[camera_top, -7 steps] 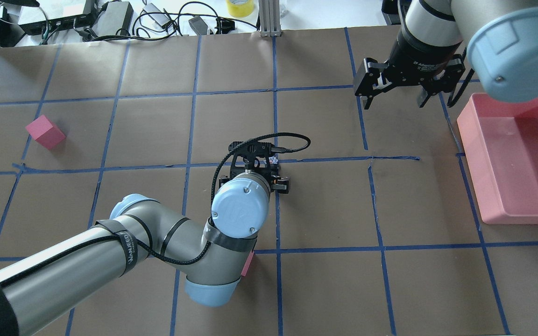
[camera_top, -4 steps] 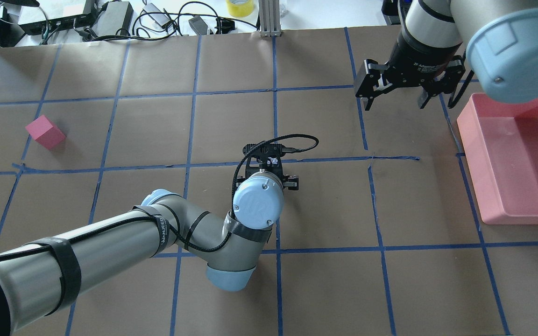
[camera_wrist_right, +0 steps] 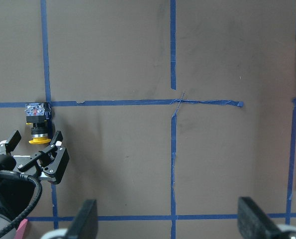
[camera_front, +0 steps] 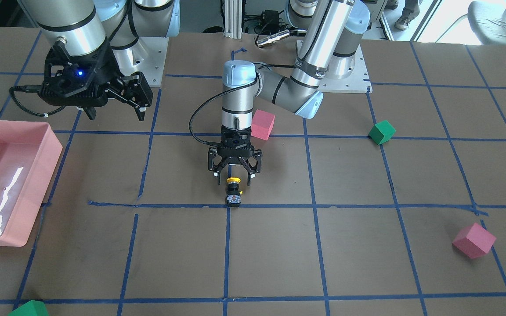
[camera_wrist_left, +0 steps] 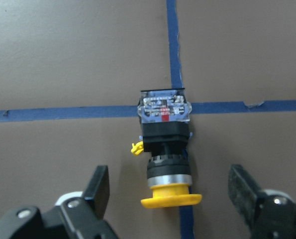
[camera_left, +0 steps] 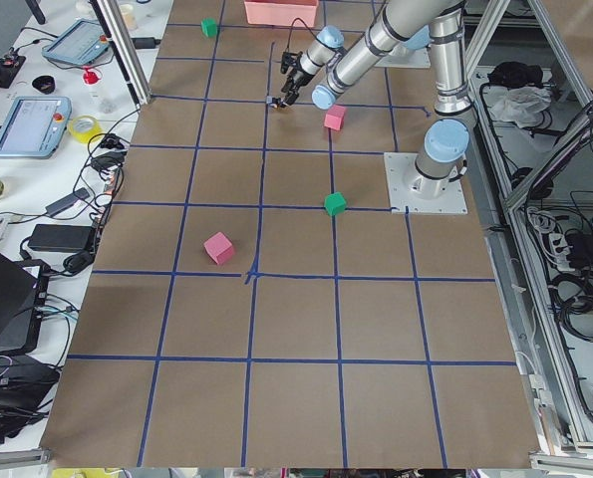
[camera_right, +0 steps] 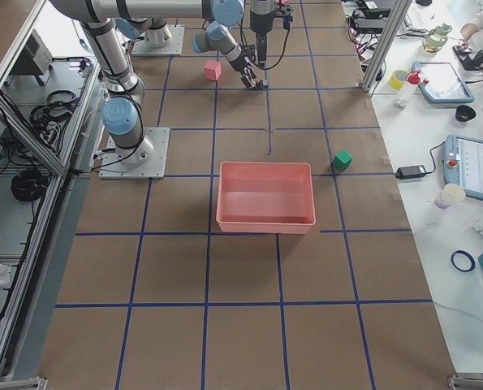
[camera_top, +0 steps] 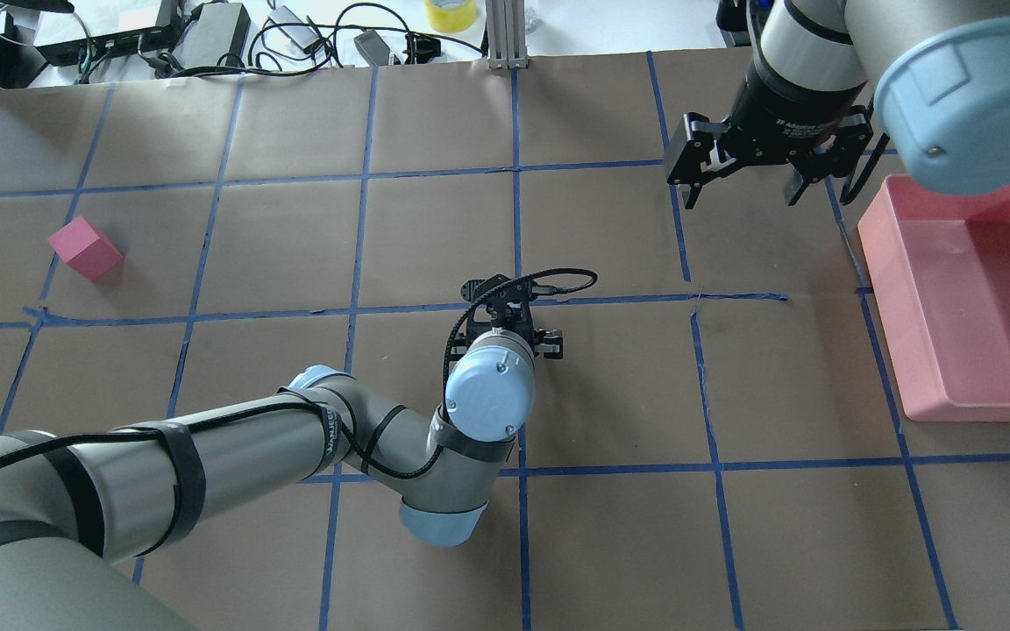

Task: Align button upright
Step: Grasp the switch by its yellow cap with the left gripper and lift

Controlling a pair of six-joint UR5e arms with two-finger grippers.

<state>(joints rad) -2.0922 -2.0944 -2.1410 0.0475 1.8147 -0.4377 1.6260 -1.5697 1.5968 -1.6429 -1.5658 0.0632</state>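
Observation:
The button (camera_wrist_left: pixel 165 152) lies on its side on a blue tape crossing, its yellow cap towards the robot and its silvery base block away from it. In the front view the button (camera_front: pixel 233 191) is just in front of my left gripper (camera_front: pixel 234 174). That gripper is open and empty, low over the table, with one finger (camera_wrist_left: pixel 97 186) on each side of the cap and neither touching it. In the overhead view my left wrist hides the button. My right gripper (camera_top: pixel 737 186) is open and empty, far off by the tray. Its wrist view shows the button (camera_wrist_right: pixel 37 121).
A pink tray (camera_top: pixel 884 289) stands at the right edge of the overhead view, and it also shows in the front view (camera_front: pixel 50 160). A pink cube (camera_front: pixel 263 124) sits close behind my left wrist. Another pink cube (camera_front: pixel 473 240) and two green cubes (camera_front: pixel 381 132) (camera_front: pixel 29 309) lie farther off.
My left arm has moved to the right and a little back towards the robot, and its elbow has swung in. The right gripper has hardly moved.

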